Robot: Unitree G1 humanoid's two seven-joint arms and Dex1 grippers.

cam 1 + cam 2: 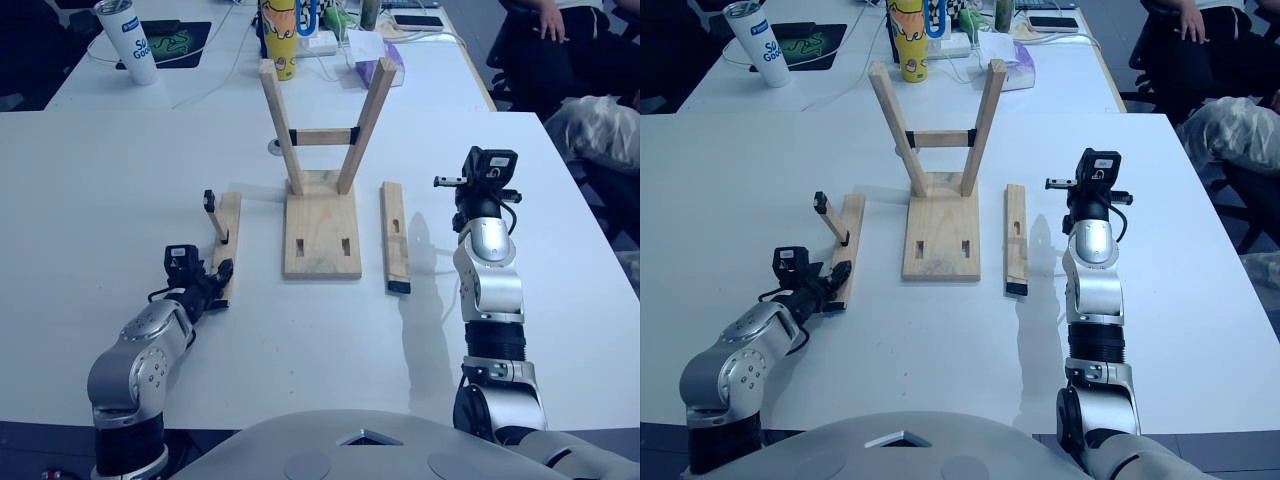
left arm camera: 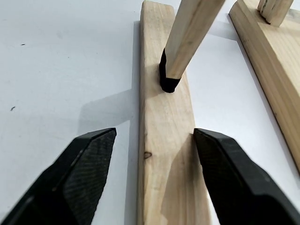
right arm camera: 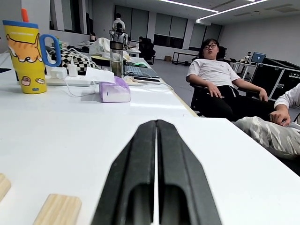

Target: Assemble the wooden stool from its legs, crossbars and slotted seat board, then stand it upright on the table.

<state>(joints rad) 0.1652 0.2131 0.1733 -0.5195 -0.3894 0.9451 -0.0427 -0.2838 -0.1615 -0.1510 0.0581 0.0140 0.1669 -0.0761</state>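
Seat board (image 1: pixel 322 235) of pale bare wood with faint grain, flat wooden piece (image 2: pixel 165 159) matt and smooth, dull black band (image 2: pixel 168 82) on the stick (image 2: pixel 192 33) set in it, left fingers (image 2: pixel 86 173) black, matt and grainy, bench (image 1: pixel 100 200) white and smooth

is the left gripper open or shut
Open: the fingers of the left gripper stand apart, one each side of the lying leg.

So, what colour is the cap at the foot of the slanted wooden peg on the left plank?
Black cap, clearest in the left wrist view.
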